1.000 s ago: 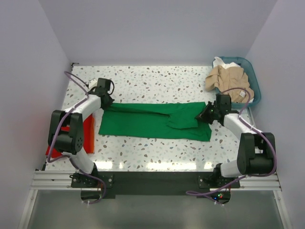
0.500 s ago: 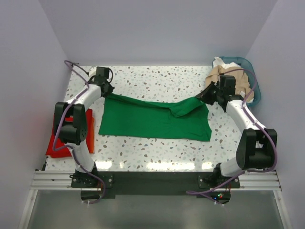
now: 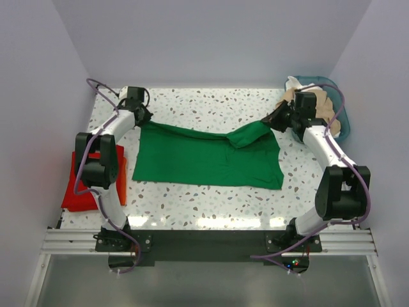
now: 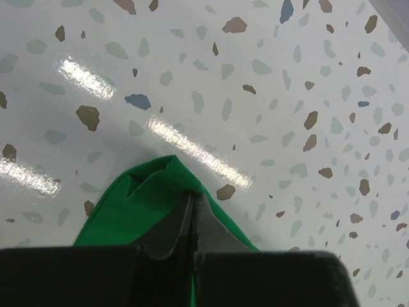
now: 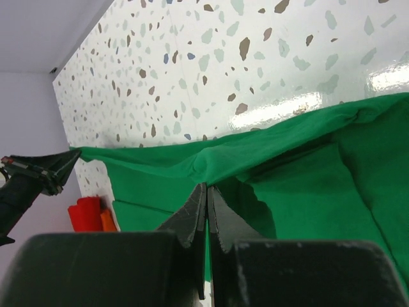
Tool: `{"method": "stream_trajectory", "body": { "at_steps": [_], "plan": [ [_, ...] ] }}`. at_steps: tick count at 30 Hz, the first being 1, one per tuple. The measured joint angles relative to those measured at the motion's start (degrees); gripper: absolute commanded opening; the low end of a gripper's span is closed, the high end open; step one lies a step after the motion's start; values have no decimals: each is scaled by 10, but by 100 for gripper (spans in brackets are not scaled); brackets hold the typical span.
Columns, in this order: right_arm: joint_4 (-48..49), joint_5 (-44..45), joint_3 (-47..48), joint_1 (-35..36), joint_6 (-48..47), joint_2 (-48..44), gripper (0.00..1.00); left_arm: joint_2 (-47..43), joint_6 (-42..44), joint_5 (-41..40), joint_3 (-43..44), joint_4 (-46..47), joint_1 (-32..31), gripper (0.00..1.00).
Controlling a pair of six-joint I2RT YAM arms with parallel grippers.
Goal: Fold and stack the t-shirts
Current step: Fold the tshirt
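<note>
**Bright green cloth t-shirt** (image 3: pixel 204 163): spread across the middle of the speckled white desk (image 3: pixel 211 105). The near edge is laid flat; the far edge is lifted and stretched between both tools.

**Left tool** (image 4: pixel 192 199): clamped on the shirt's far left corner.

**Right tool** (image 5: pixel 206 192): clamped on the far right edge, with a fold of cloth draped beneath it.

**Folded red cloth t-shirt** (image 3: pixel 69 195): placed at the desk's left edge, partly hidden by the left arm.

**Beige cloth t-shirt** (image 3: pixel 285 97): heaped in the teal plastic basket (image 3: pixel 344 128) at the far right corner.
</note>
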Motion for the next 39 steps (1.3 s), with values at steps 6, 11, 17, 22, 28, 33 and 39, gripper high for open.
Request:
{"method": "stream_trajectory", "body": {
  "at_steps": [6,11,17,22,28,33,39],
  "plan": [
    [-5,-8,-18,0,0,-7,0,2,2,7,0,3,1,0],
    [-12,-14,-55,-6,0,-30,0,2,2,12,-12,10,5,0],
    [-20,-27,-84,-19,2,-63,0,-8,2,13,-46,13,8,0],
    [-25,-39,-111,-19,2,-94,0,-26,2,14,-74,13,9,0],
    [-28,-48,-148,-25,4,-122,0,-54,2,14,-105,14,10,0],
    [-32,-53,-168,-27,6,-138,0,-74,1,14,-134,17,10,0],
    [-40,-55,-180,-35,6,-164,0,-93,-3,14,-162,16,11,0]
  ]
}}
